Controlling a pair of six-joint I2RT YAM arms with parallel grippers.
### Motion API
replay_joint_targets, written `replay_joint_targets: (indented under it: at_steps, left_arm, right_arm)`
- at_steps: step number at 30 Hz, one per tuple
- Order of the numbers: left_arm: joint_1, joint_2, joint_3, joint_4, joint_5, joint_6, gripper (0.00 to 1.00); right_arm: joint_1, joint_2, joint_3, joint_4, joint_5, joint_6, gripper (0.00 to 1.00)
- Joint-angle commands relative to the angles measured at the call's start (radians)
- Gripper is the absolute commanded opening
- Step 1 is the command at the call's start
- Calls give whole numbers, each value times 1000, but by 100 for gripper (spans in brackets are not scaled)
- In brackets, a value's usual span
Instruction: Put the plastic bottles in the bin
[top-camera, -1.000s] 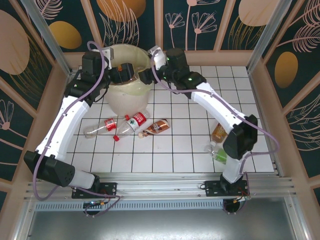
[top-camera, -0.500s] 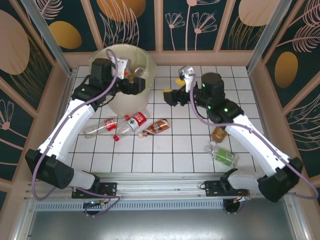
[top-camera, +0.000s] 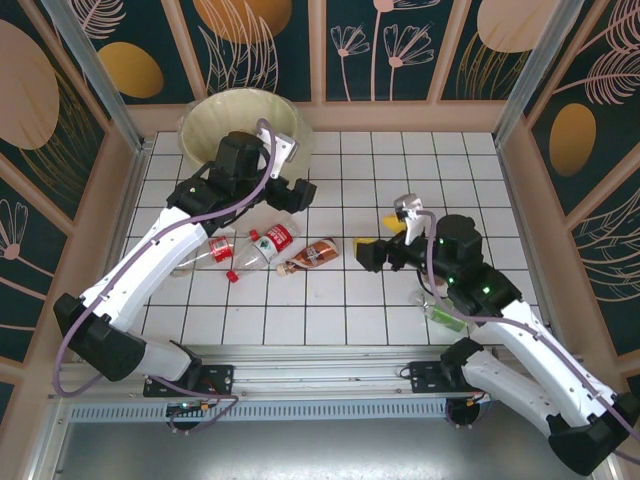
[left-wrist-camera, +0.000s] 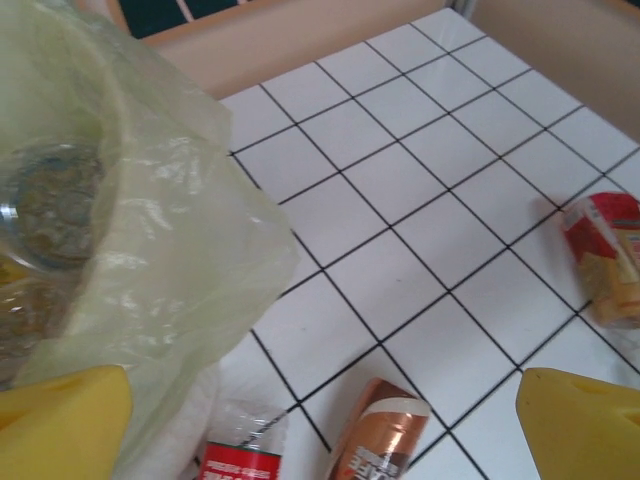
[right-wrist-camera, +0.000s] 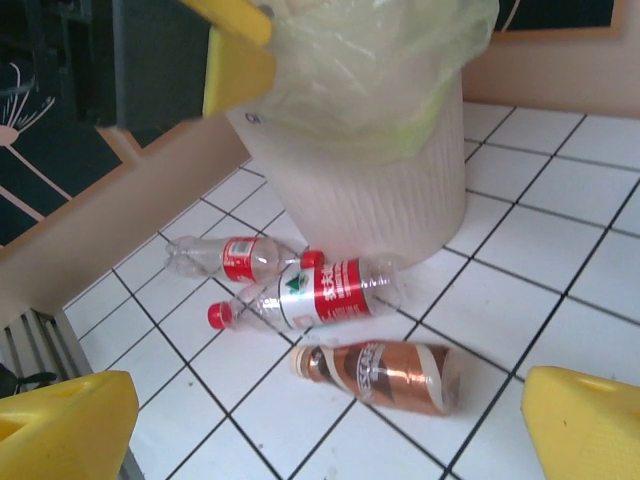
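Observation:
The cream-white bin (top-camera: 215, 110) with its pale liner stands at the far left. Three plastic bottles lie in front of it: two clear ones with red labels (top-camera: 200, 255) (top-camera: 265, 247) and a brown-sleeved one (top-camera: 312, 255). A green-labelled bottle (top-camera: 447, 316) lies by the right arm. My left gripper (top-camera: 300, 192) hangs open just right of the bin, above the brown bottle (left-wrist-camera: 385, 435). My right gripper (top-camera: 368, 252) is open and empty, right of the brown bottle (right-wrist-camera: 385, 372) and facing the bin (right-wrist-camera: 370, 170).
The liner bag (left-wrist-camera: 150, 250) bulges over the bin's rim close to my left finger (left-wrist-camera: 60, 420). A bottle with a red and orange label (left-wrist-camera: 605, 255) lies on the tiles to the right. Wooden walls enclose the white tiled table (top-camera: 400, 160).
My right gripper has pulled back from the bin toward the near right and opened wide. My left gripper has swung from over the bin to its right side, still open.

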Motion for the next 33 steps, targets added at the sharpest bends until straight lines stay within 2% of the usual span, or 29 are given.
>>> replay_joint_targets:
  at_steps: [1, 4, 7, 16, 25, 33]
  left_arm:
    - [0, -39, -25, 33, -81, 34, 99]
    - [0, -38, -2, 19, -18, 26, 99]
    - [0, -32, 27, -20, 96, 19, 98]
    - [-14, -78, -33, -69, 344, 58, 98]
    - [-87, -36, -114, -85, 265, 83, 96]
    - [-177, 74, -149, -68, 89, 105, 93]
  right_arm:
    - [-5, -35, -29, -15, 16, 53, 99]
    - [-5, -35, -27, -7, -1, 57, 99]
    - [-5, -33, -14, -17, 20, 54, 99]
    - [-5, -55, -5, -55, 5, 77, 98]
    - [-3, -97, -18, -88, 15, 120, 99]
    - [-5, -132, -68, -78, 138, 192, 99]
